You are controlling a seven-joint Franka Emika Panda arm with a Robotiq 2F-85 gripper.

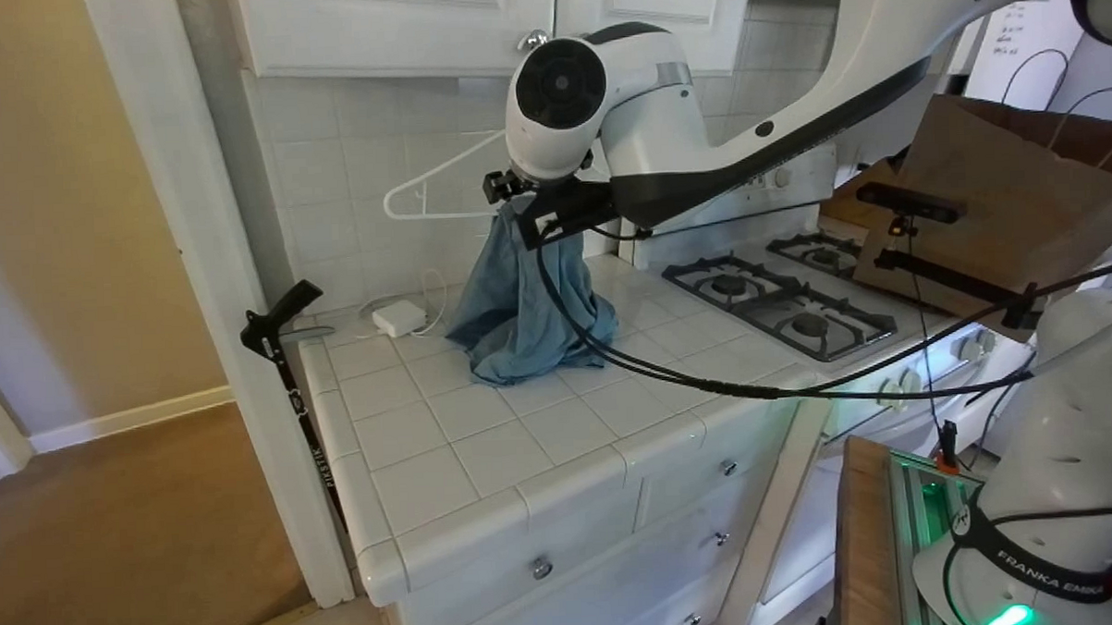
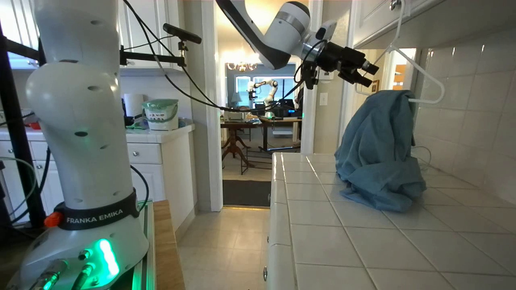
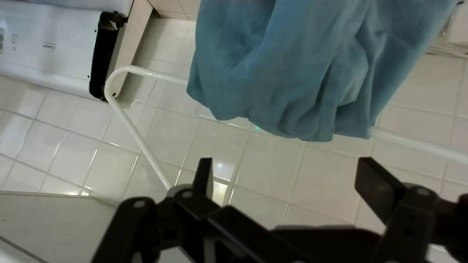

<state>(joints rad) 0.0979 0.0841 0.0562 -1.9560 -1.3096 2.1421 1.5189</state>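
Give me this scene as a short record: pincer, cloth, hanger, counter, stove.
pincer: open, holding nothing, close to the clothes hanger
cloth: blue, draped over the hanger's lower bar, bottom resting on the counter
clothes hanger: white, apparently hung from a cabinet knob
counter: white-tiled
gas stove: beside the counter
also visible: PIKSTIK grabber, brown paper bag

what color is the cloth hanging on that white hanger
The cloth is a plain, muted blue, seen best close up in the wrist view.

All views share the cloth (image 1: 510, 309): from above, along the counter (image 2: 324, 245) and, wrist-mounted, up close.
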